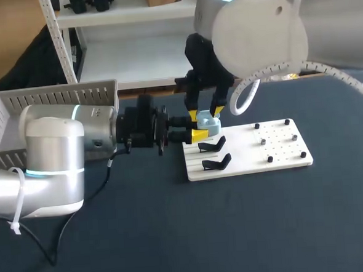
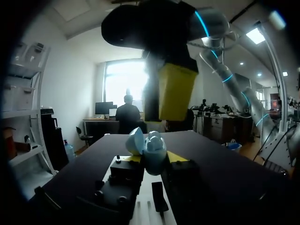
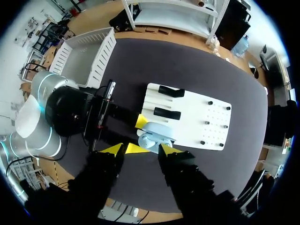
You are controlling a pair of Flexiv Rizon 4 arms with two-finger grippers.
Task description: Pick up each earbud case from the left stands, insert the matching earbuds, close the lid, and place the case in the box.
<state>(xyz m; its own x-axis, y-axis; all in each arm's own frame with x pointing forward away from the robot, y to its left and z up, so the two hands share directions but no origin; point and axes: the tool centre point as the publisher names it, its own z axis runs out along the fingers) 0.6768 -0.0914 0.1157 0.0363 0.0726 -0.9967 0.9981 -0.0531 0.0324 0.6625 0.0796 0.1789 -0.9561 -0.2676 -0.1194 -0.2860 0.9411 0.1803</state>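
Dark table [image 1: 144, 237] holds a white board [image 1: 281, 157]. Left fingers [image 2: 177, 157] are clamped on the blue earbud case [image 2: 154, 154] above the board. Right fingers [image 3: 112, 150] hang apart over it. A crooked push could knock the case loose. The left wrist view shows its lid [image 2: 135, 140] open.

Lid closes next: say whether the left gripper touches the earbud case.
Touching. In the left wrist view the left gripper clamps the earbud case from both sides.
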